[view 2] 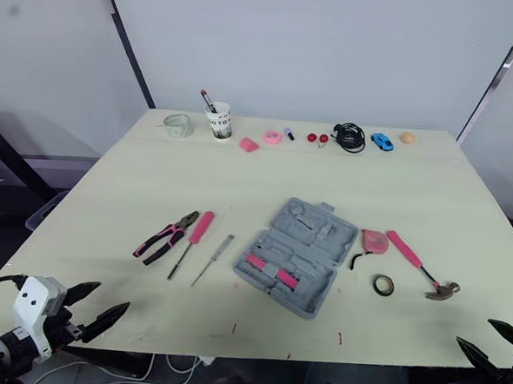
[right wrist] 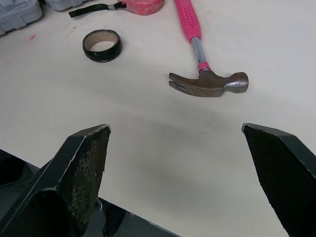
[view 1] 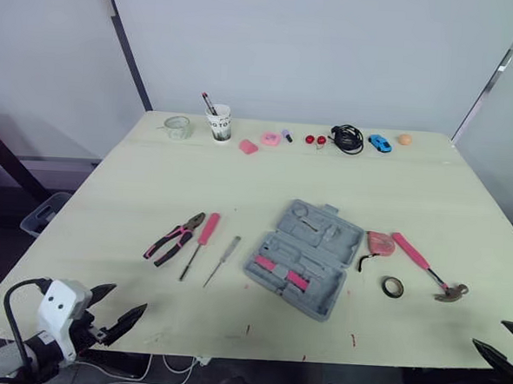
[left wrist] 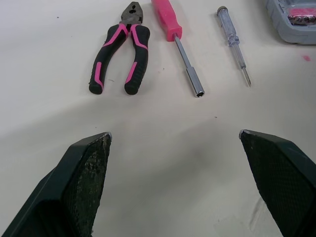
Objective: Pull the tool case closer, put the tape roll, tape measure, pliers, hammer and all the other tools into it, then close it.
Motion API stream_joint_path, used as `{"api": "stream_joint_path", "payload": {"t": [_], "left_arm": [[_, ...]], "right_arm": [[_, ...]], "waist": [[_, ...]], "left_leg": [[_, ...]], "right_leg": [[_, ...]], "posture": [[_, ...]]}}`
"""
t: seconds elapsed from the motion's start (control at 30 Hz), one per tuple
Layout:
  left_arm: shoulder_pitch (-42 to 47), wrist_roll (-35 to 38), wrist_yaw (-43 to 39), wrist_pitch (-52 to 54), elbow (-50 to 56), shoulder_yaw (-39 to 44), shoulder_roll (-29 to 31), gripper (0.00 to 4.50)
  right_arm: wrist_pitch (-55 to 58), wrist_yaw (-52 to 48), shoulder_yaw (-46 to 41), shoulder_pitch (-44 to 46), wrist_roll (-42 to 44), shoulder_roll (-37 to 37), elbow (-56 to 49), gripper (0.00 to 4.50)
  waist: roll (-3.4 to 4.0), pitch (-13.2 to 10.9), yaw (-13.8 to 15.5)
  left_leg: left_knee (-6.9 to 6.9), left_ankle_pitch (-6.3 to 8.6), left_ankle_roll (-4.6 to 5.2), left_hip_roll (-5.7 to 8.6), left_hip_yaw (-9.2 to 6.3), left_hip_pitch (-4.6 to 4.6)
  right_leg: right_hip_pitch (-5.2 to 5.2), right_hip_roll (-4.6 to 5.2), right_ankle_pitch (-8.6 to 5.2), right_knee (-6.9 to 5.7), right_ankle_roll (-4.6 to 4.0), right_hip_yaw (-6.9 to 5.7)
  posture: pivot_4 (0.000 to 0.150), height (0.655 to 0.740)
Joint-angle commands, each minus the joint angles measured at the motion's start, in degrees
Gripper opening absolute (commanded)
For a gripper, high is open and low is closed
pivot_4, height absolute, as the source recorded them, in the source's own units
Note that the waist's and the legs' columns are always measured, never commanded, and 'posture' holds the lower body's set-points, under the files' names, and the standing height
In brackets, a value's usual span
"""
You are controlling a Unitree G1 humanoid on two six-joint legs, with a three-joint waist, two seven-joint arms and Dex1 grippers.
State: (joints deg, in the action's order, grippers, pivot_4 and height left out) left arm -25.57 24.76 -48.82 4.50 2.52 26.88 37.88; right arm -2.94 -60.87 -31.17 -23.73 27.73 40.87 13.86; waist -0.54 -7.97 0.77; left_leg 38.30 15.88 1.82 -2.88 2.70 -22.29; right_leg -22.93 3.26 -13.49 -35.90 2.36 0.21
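Table: a pale yellow-green table [view 1: 153, 177] carries a scatter of hand tools, with small oddments lined along its far edge.
Tool case: the grey plastic tool case [view 1: 305, 258] lies open and flat at the middle of the table, turned at an angle, a pink-handled tool seated in its near half.
Left of the case: black-and-pink pliers [view 1: 173, 237], a pink-handled driver with a steel shaft [view 1: 199, 243] and a clear-handled slim screwdriver [view 1: 223, 260] lie side by side, apart from one another.
Right of the case: a pink tape measure [view 1: 380, 244] sits just beside the case; the black tape roll [view 1: 393, 286] lies nearer the front edge; the pink-handled claw hammer [view 1: 426, 267] lies beside them, head toward the front.
Left end effector: the left end effector [view 1: 130, 296] hangs at the near left edge, fingers spread wide, empty, pliers ahead of it.
Right end effector: the right end effector [view 1: 488, 332] hangs at the near right corner, fingers spread wide, empty, hammer ahead of it.
Far edge: a white paper cup of pens [view 1: 219, 123], a coiled black cable [view 1: 348, 138] and a blue toy car [view 1: 380, 143].
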Motion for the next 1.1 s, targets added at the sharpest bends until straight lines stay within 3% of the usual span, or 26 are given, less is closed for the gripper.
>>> {"api": "stream_joint_path", "payload": {"t": [0.03,0.33,0.67,0.87,1.1], "left_arm": [[1.04,0.17,-2.35,-2.82,-2.32,0.83,0.28,4.43],[6.87,1.42,-10.09,-6.52,-8.91,-0.06,0.99,4.43],[11.63,0.92,-11.5,-4.69,-9.28,-1.2,1.65,4.43],[23.5,-1.36,-13.12,-1.44,-14.13,-7.39,4.35,4.43],[45.4,-6.76,-18.35,-2.11,-31.18,-16.81,4.56,4.43]], "right_arm": [[-3.0,-0.65,-1.91,0.28,-0.06,0.21,0.67,4.5],[-6.17,-0.46,-1.29,1.71,-0.2,-1.35,1.92,4.5],[-4.28,1.26,1.04,2.62,-0.98,-2.49,-3.62,4.5],[4.17,7.06,5.8,4.82,-0.99,-3.07,-14.63,4.5],[12.97,13.61,13.54,9.3,-2.08,-4.5,-26.25,4.5]], "waist": [[0.0,0.0,0.0],[-0.07,0.06,0.01],[-0.09,0.09,-0.01],[-0.06,0.09,0.12],[-0.22,0.14,0.05]], "left_leg": [[0.0,0.0,0.0,-0.01,0.01,0.0],[-0.02,0.0,0.0,-0.05,0.12,-0.04],[-0.02,0.0,0.0,-0.1,0.11,-0.03],[0.06,-0.02,0.01,-0.1,0.07,-0.04],[0.07,-0.04,0.01,0.22,0.14,-0.27]], "right_leg": [[-0.01,0.02,0.0,0.0,0.0,0.01],[-0.1,-0.16,0.01,-0.01,-0.01,0.02],[-0.1,-0.16,0.02,-0.01,-0.02,0.03],[-0.1,-0.26,0.05,-0.13,-0.06,-0.02],[-0.14,-0.45,0.11,-0.13,0.0,-0.08]], "posture": [[0.15,0.74],[0.15,0.74],[0.15,0.74],[0.15,0.74],[0.15,0.74]]}}
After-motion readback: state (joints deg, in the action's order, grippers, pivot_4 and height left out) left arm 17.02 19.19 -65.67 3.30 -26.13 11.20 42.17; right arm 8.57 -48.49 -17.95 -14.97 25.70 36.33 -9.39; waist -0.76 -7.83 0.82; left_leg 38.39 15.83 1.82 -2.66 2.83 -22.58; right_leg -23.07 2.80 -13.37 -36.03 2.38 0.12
